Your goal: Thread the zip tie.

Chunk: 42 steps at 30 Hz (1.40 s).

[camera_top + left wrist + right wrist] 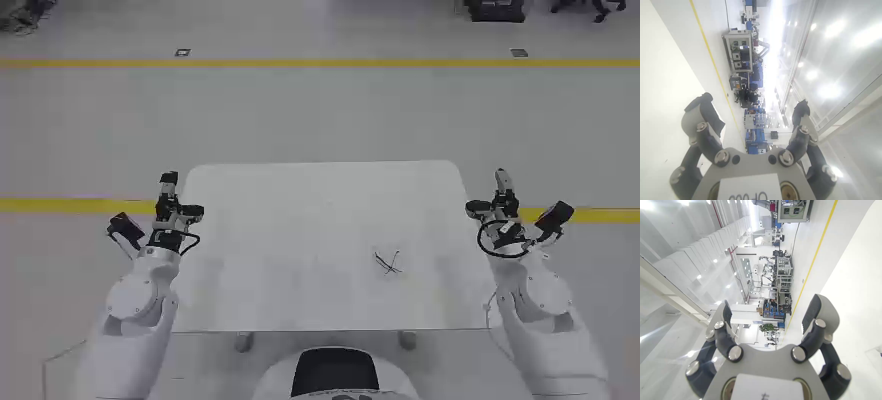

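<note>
A thin dark zip tie (388, 263) lies on the white table (300, 220), right of its middle and toward the near edge. My left gripper (167, 181) is held beside the table's left edge, far from the tie. In the left wrist view the left gripper (755, 100) is open with nothing between its fingers. My right gripper (502, 178) is held off the table's right edge, pointing away from me. In the right wrist view the right gripper (772, 306) is open and holds nothing.
The table stands on a pale floor crossed by a yellow line (320, 63) at the back and another yellow line (60, 205) level with the grippers. Workshop equipment (740, 53) stands far off in the room.
</note>
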Each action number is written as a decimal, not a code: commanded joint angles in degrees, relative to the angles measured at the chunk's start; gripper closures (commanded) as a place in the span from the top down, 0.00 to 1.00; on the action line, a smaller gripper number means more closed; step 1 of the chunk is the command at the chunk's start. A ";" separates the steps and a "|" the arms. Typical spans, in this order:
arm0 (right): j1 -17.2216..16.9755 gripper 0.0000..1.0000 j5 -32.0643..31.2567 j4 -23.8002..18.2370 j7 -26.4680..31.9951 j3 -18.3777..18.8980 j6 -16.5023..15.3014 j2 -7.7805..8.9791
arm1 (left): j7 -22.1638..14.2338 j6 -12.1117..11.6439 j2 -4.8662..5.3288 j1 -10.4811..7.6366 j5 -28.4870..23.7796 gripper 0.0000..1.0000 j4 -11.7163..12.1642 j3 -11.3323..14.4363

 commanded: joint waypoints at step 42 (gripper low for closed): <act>11.72 1.00 -44.64 3.54 38.24 -6.75 -2.96 3.25 | 0.00 0.00 0.00 0.00 0.00 1.00 0.00 0.00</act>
